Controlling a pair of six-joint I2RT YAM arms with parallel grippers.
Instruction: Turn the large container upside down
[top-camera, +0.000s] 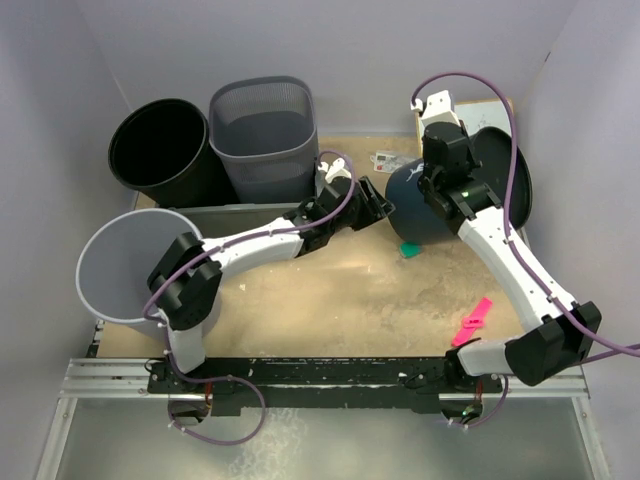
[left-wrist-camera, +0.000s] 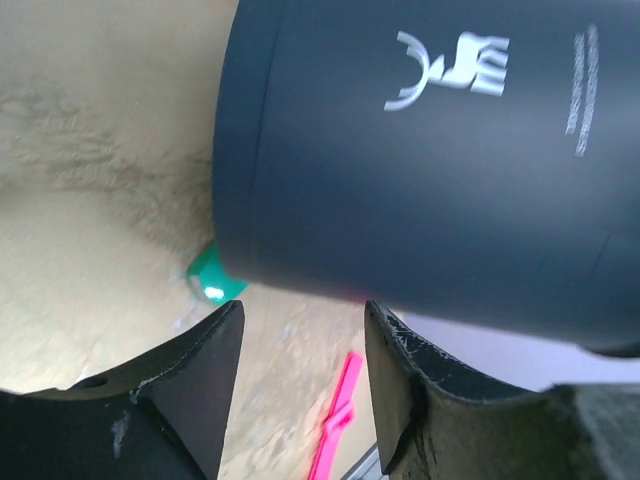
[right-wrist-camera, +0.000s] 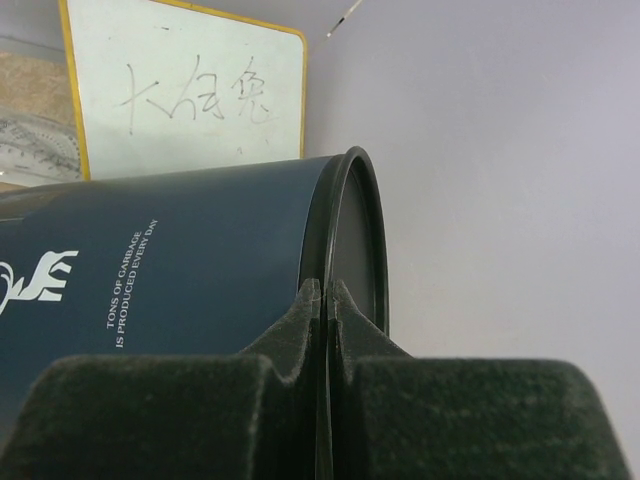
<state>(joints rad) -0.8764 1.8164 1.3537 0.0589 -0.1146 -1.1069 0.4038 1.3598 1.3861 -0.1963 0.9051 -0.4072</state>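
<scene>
We are midway through the flip. The large container (top-camera: 415, 220) is lying tipped on its side at the far right of the desk (top-camera: 330, 300), above a small green piece (top-camera: 412, 248); we cannot tell whether it is touching the desk. Our right hand (right-wrist-camera: 322, 296) is pinching the container's thin base edge, fingers pressed together on it. Our left hand (left-wrist-camera: 300, 320) is hovering just beside the dark wall, fingers spread with nothing between them. Next, we judge, the left hand needs to brace the body while the right is holding the base's edge up and the open end is turning down toward the desk.
</scene>
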